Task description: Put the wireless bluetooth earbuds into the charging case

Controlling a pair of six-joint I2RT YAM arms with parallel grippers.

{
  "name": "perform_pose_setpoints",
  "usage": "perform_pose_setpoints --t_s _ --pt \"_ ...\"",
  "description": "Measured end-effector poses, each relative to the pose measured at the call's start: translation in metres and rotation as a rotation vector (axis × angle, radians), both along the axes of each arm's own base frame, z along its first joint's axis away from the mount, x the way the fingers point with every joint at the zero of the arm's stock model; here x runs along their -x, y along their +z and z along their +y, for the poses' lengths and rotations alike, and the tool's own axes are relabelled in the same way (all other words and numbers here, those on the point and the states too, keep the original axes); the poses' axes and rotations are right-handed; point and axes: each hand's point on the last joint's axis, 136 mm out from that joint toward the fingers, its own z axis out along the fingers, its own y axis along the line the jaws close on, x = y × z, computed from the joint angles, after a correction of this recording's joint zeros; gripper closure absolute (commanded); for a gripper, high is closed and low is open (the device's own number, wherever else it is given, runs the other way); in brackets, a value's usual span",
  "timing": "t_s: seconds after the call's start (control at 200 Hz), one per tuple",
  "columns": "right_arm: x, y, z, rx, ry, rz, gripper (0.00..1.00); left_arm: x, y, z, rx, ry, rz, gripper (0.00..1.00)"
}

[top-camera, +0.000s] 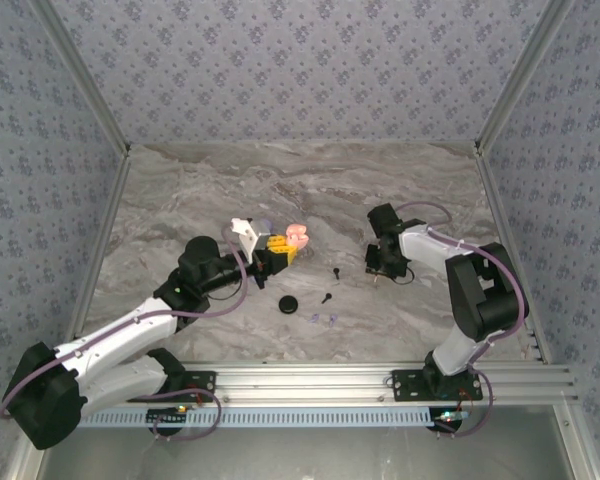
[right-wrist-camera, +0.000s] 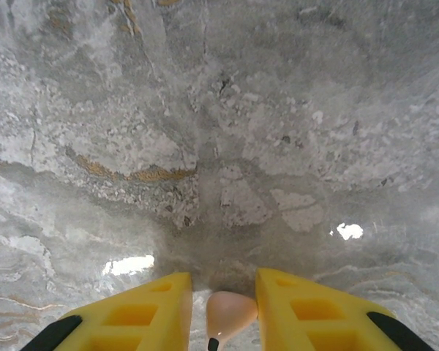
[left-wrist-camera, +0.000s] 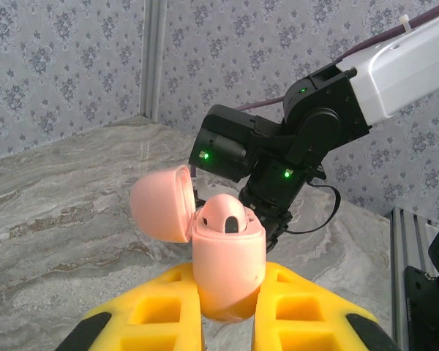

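veined grey marble bench (top-camera: pixel 180 200); left hand (top-camera: pixel 280 250) clamps glossy pink egg-shaped case (left-wrist-camera: pixel 227 270), lid hinged open. right hand (right-wrist-camera: pixel 221 289) is closing around smooth pale pink earbud (right-wrist-camera: pixel 230 311); black round case (top-camera: pixel 288 305) lies between the arms.

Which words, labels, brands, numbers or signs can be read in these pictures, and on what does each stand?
None can be read. The pink case in the left gripper, the pink earbud at the right gripper, and the black case carry no visible writing.
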Motion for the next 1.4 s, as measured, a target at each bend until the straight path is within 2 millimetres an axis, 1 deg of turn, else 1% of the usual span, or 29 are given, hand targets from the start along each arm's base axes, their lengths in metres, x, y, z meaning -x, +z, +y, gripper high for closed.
perform_pose_setpoints --t_s 0.235,0.335,0.565,0.65,0.725,0.83,0.849,0.889,0.894,0.904,0.949,0.964,0.969,0.974,0.984,0.989,1.029,1.049,1.064,1.079,1.084,1.094,1.114,1.149,1.179,1.184,1.249,1.299,1.399 --pt "0.002 -0.001 0.001 0.022 0.015 0.027 0.71 0.0 0.0 0.0 -0.001 0.0 0.0 1.0" --pt "0.002 -0.001 0.001 0.032 0.022 0.029 0.75 0.0 -0.001 0.0 -0.002 0.0 0.001 1.0" --pt "0.002 0.0 0.001 0.048 0.041 0.024 0.78 0.0 -0.001 0.0 -0.004 0.0 -0.001 1.0" --pt "0.002 0.004 0.004 0.043 0.054 0.01 0.78 0.0 -0.001 0.0 -0.005 0.001 -0.002 1.0" --pt "-0.001 0.017 0.008 0.029 0.066 -0.03 0.78 -0.001 -0.001 0.0 -0.006 0.003 -0.005 1.0" --pt "-0.007 0.049 0.014 -0.019 0.073 -0.128 0.78 -0.002 -0.002 0.0 -0.007 0.007 -0.004 1.0" --pt "-0.01 0.061 0.016 -0.039 0.074 -0.162 0.78 -0.002 -0.002 0.0 -0.006 0.007 -0.005 1.0" --pt "-0.013 0.077 0.019 -0.067 0.076 -0.206 0.78 -0.003 -0.003 -0.001 -0.006 0.007 -0.004 1.0" --pt "-0.014 0.083 0.021 -0.076 0.078 -0.222 0.78 -0.004 -0.003 -0.001 -0.006 0.007 -0.004 1.0" --pt "-0.014 0.085 0.021 -0.079 0.077 -0.229 0.78 -0.004 -0.003 -0.002 -0.007 0.007 -0.003 1.0" --pt "-0.018 0.113 0.027 -0.126 0.085 -0.303 0.78 -0.006 -0.006 -0.004 -0.01 0.006 0.001 1.0" --pt "-0.019 0.117 0.028 -0.134 0.086 -0.316 0.78 -0.006 -0.006 -0.004 -0.01 0.006 0.001 1.0" --pt "-0.02 0.124 0.029 -0.145 0.089 -0.334 0.78 -0.006 -0.007 -0.004 -0.01 0.007 0.002 1.0" --pt "-0.02 0.124 0.029 -0.145 0.089 -0.334 0.78 -0.007 -0.007 -0.004 -0.011 0.006 0.003 1.0" --pt "-0.021 0.132 0.031 -0.159 0.093 -0.358 0.78 -0.007 -0.009 -0.005 -0.013 0.006 0.005 1.0" --pt "-0.021 0.132 0.031 -0.159 0.093 -0.358 0.78 -0.007 -0.009 -0.005 -0.013 0.006 0.005 1.0" --pt "-0.023 0.158 0.038 -0.205 0.105 -0.429 0.78 -0.009 -0.012 -0.007 -0.02 0.006 0.013 1.0" --pt "-0.023 0.168 0.041 -0.223 0.111 -0.456 0.78 -0.01 -0.013 -0.008 -0.022 0.003 0.018 1.0" --pt "-0.023 0.18 0.044 -0.246 0.12 -0.489 0.78 -0.011 -0.013 -0.009 -0.022 0.003 0.02 1.0" --pt "-0.023 0.184 0.045 -0.254 0.123 -0.501 0.78 -0.012 -0.014 -0.01 -0.023 0.002 0.022 1.0" --pt "-0.023 0.191 0.047 -0.265 0.128 -0.517 0.78 -0.012 -0.014 -0.01 -0.024 0.002 0.023 1.0" --pt "-0.023 0.192 0.048 -0.269 0.129 -0.521 0.78 -0.012 -0.014 -0.011 -0.023 0.0 0.025 1.0" --pt "-0.023 0.207 0.053 -0.298 0.14 -0.559 0.78 -0.013 -0.015 -0.012 -0.024 -0.002 0.028 1.0" --pt "-0.022 0.224 0.059 -0.334 0.157 -0.605 0.78 -0.014 -0.014 -0.014 -0.024 -0.006 0.03 1.0" --pt "-0.021 0.231 0.061 -0.347 0.164 -0.621 0.78 -0.015 -0.013 -0.016 -0.022 -0.011 0.028 1.0" --pt "-0.02 0.239 0.065 -0.366 0.176 -0.643 0.78 -0.015 -0.013 -0.016 -0.021 -0.012 0.029 1.0" --pt "-0.015 0.259 0.078 -0.414 0.214 -0.695 0.78 -0.015 -0.007 -0.021 -0.008 -0.025 0.023 1.0" --pt "-0.01 0.27 0.089 -0.446 0.249 -0.719 0.78 -0.015 -0.003 -0.024 0.002 -0.036 0.015 1.0" --pt "-0.001 0.279 0.109 -0.488 0.301 -0.736 0.78 -0.014 0.002 -0.029 0.014 -0.052 0.008 1.0"
